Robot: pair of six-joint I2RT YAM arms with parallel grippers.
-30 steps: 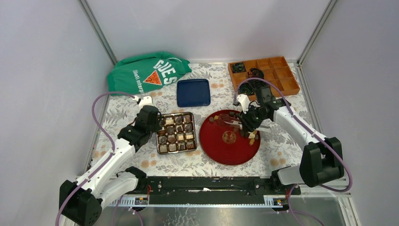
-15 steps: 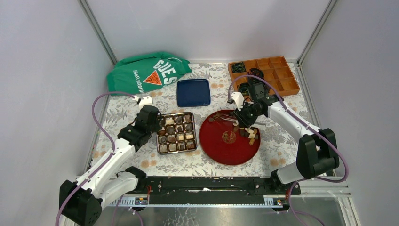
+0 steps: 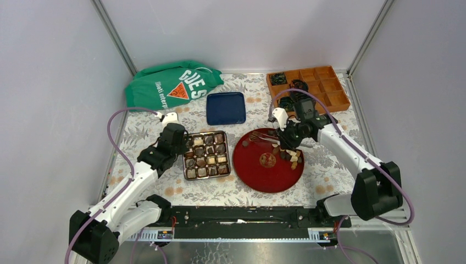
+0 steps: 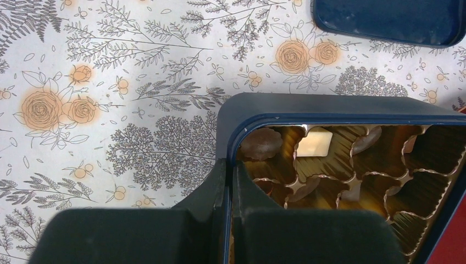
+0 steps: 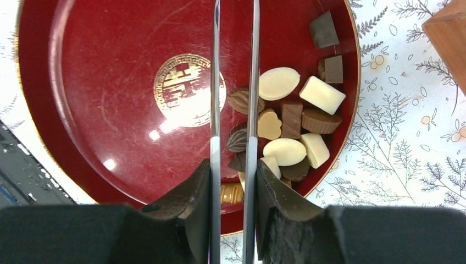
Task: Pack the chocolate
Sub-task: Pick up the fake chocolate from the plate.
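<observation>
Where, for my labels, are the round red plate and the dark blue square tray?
Round red plate (image 3: 253, 171): top view, bare lower-left floor.
Dark blue square tray (image 3: 226, 108): top view, its flat middle.

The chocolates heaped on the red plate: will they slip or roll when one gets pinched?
Probably hard and light: each chocolate is a small solid block. The smooth oval ones could well squirt from those thin fingers. Heaped touching on a glossy plate, neighbours may slide when nudged.
</observation>
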